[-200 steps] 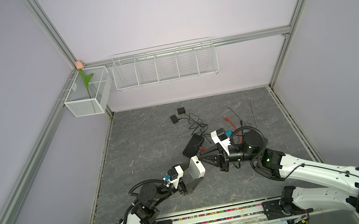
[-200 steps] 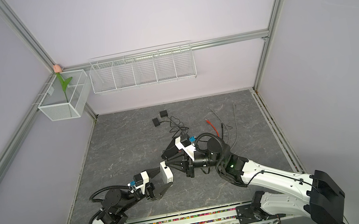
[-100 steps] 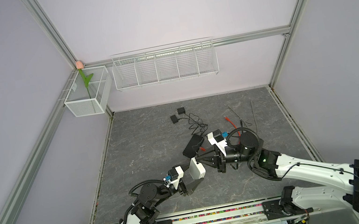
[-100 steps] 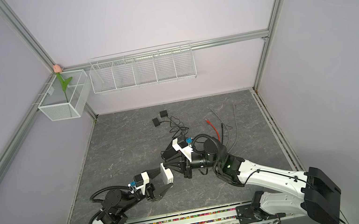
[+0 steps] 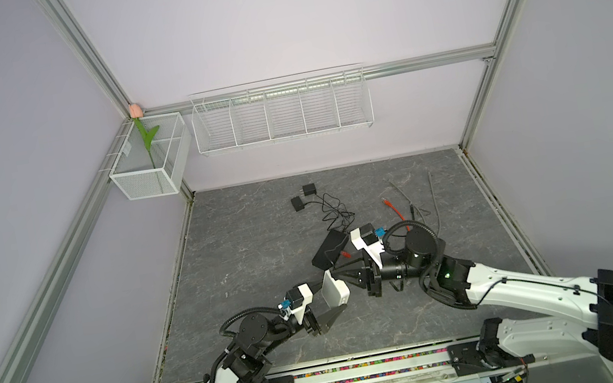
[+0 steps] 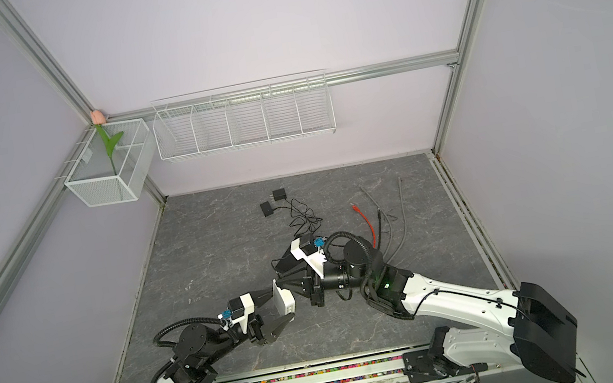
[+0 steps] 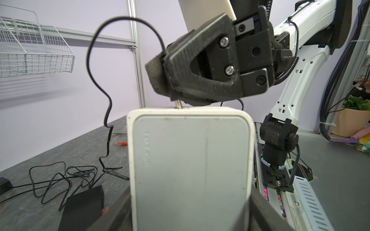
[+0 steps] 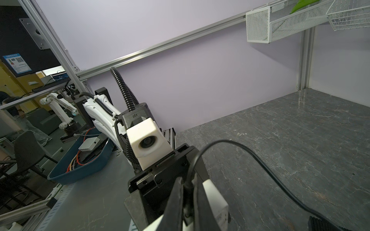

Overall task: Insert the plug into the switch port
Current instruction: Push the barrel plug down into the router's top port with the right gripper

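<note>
The left gripper [image 5: 325,302] is clamped across a white rectangular plastic switch [image 7: 190,160], held tilted above the grey marbled table [image 5: 246,244]. The right gripper [image 5: 339,274] is closed on a metal-tipped black-cabled plug [image 7: 177,104]. The plug tip touches the switch's edge; whether it is seated cannot be told.

Looking like a robotics lab. Working inside a test cell of silver aluminium profiles [image 5: 422,62] and pale lilac wall panels [image 5: 288,14], over a grey marble-patterned desk [image 5: 246,244], with white wire baskets [image 5: 280,110] on the back rail. Sharing the room beyond with another white robot arm [image 8: 58,103], a dark blue cable tub [image 8: 84,166], a grey chair [image 8: 28,148].
</note>
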Robot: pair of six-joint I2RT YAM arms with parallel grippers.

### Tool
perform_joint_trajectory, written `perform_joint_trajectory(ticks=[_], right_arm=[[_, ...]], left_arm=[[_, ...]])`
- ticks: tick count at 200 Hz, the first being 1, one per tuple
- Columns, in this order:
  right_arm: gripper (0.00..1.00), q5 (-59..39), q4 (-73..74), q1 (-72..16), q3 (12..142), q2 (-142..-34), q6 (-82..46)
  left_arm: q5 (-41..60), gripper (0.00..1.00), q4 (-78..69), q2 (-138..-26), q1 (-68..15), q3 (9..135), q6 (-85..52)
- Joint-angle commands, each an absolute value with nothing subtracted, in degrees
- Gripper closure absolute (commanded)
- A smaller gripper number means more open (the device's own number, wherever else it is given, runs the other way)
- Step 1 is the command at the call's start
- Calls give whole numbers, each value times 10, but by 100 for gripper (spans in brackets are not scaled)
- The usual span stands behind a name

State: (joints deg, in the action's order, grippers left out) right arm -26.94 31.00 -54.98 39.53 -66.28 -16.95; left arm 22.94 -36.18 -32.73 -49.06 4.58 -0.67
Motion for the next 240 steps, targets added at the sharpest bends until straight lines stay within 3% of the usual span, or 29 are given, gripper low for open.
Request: perform_joint_trajectory(ticks=[1,179,240], right_arm=[[93,-250,289,-560,397,-670,-147],[93,-66,142,-614,404,-715,-127],[93,-56,123,-615,411,-754,-160]], left_arm=[[220,100,-394,-309,-495,49,-14],[149,100,-406,-232,-495,47,-44],[125,100,-391,-193,-495,61,-18]])
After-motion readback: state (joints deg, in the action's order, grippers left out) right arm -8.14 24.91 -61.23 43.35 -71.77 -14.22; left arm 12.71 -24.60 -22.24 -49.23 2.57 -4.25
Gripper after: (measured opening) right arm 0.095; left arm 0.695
